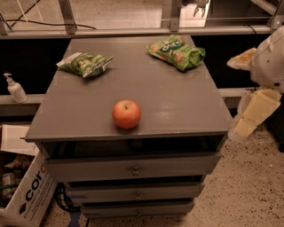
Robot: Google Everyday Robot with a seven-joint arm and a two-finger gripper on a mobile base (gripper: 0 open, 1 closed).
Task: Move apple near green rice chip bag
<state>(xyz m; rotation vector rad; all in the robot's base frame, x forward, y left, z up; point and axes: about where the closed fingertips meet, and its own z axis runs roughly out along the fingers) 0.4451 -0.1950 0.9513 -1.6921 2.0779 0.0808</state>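
Observation:
The red-orange apple [126, 114] sits upright near the front edge of the grey cabinet top [159, 97], a little left of centre. The lime-green rice chip bag [176, 52] lies flat at the far right corner of the top. My gripper [198, 5] hangs at the right side of the view, by the right edge of the cabinet, far from the apple and holding nothing that shows. My arm's white and yellow links [259, 95] stand off the cabinet's right side.
A darker green-and-white bag [84, 63] lies at the far left of the top. The cabinet has several drawers [135, 170] below. A pump bottle [14, 88] and a cardboard box [24, 190] stand on the left. Metal rails [133, 31] run behind.

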